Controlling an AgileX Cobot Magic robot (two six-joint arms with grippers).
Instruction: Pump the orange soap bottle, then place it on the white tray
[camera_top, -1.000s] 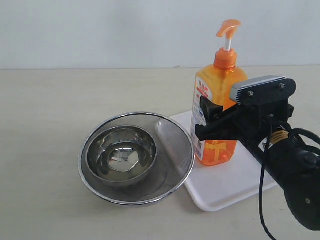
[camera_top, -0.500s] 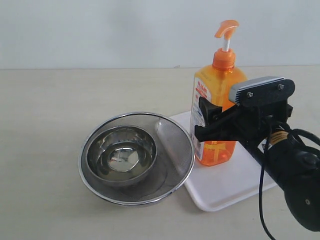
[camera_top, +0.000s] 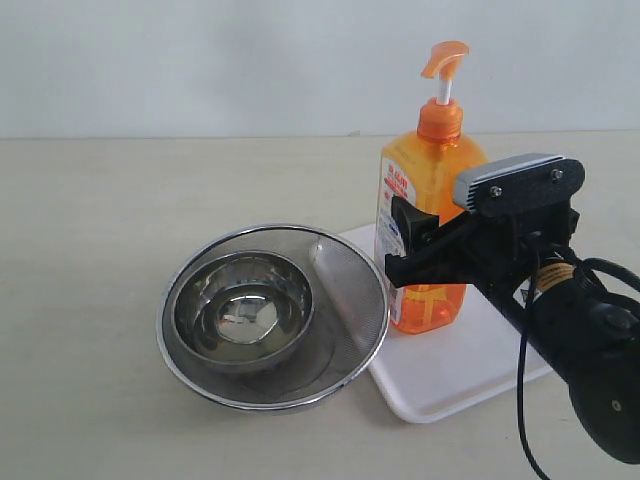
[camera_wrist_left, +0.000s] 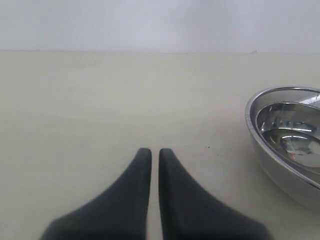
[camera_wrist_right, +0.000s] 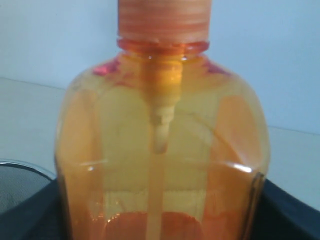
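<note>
The orange soap bottle (camera_top: 425, 165) stands upright over the white tray (camera_top: 450, 385), near the tray's left edge; I cannot tell whether its base touches the tray. My right gripper (camera_top: 405, 245) is shut on the bottle's body, one black finger on each side. The right wrist view is filled by the bottle (camera_wrist_right: 160, 150), with dark fingers (camera_wrist_right: 292, 212) at its flanks. The pump nozzle (camera_top: 443, 55) is up, with nothing touching it. My left gripper (camera_wrist_left: 151, 152) is shut on nothing above bare table, and it does not show in the exterior view.
A round steel mesh strainer (camera_top: 350, 270) with a smaller steel bowl (camera_top: 243, 310) inside sits just left of the tray, overlapping its corner. The strainer (camera_wrist_left: 287, 145) also lies off to one side of my left gripper. A pale wall runs behind the table.
My right gripper has carried the bottle a little to the left, towards the strainer. The grip has not changed, and the bowls have not moved.
</note>
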